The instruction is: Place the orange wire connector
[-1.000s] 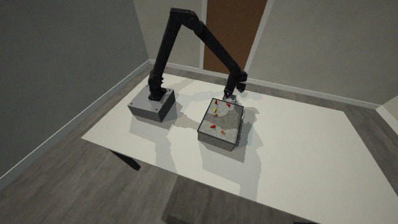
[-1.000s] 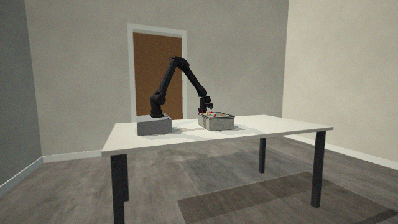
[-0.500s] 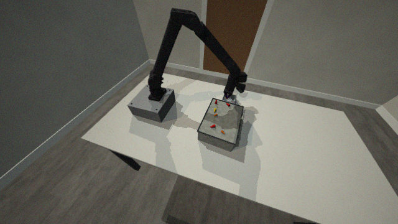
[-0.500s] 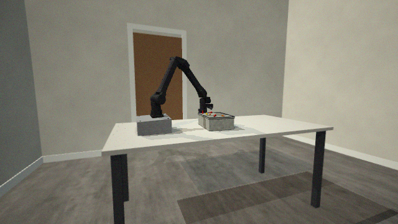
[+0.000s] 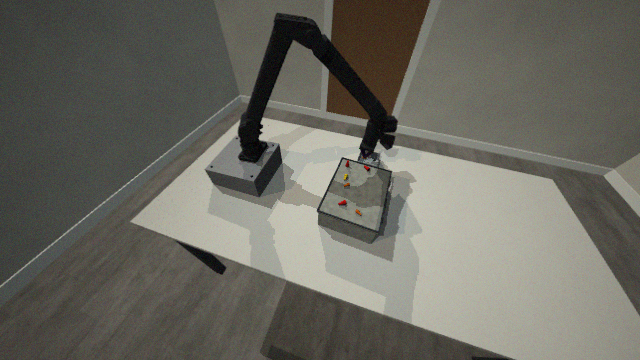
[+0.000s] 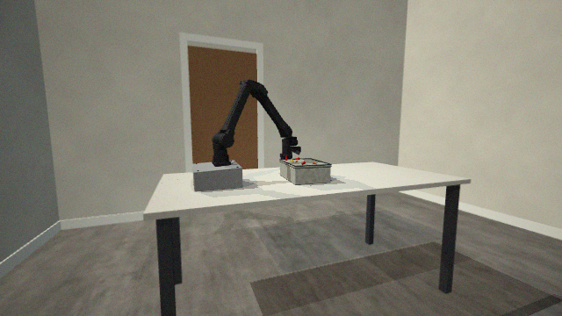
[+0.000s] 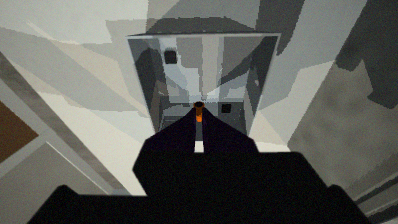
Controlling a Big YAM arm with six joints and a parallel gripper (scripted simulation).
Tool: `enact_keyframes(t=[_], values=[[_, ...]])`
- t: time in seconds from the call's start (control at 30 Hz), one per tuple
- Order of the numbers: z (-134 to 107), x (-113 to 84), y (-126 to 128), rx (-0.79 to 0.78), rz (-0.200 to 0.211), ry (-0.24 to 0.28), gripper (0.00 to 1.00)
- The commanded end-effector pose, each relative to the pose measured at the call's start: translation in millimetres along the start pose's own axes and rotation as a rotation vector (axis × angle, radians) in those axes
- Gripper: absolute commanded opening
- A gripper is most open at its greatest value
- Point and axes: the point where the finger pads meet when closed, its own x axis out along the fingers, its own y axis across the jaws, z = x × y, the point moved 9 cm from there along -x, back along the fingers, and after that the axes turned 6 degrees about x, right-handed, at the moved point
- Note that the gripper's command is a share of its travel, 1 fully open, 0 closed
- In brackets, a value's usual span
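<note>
White table (image 6: 395,177) on dark legs; brown door (image 6: 221,101) behind; grey wood floor (image 6: 307,263)

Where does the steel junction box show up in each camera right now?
Top: steel junction box, mostly hidden under the tool, just behind the tool case.
Exterior: not discernible; it sits behind the case's far left corner.
Wrist: upper centre, open side up.
Shared landmark: the orange wire connector pinched in the tool.

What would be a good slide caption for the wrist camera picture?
Claw gripping an orange connector directly above the open steel box.
</note>
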Motion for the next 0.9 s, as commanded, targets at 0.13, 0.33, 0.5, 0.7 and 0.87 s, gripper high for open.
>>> enact_keyframes(t=[0.13, 0.33, 0.5, 0.7, 0.87], values=[[10.6, 8.8, -2.7, 0.005, 0.006, -0.006, 0.06], [10.6, 8.8, -2.6, 0.005, 0.007, -0.006, 0.06], [10.6, 8.8, -2.6, 0.005, 0.007, -0.006, 0.06], [10.6, 8.9, -2.6, 0.005, 0.007, -0.006, 0.06], [9.7, 14.0, -3.3, 0.005, 0.005, -0.004, 0.06]])
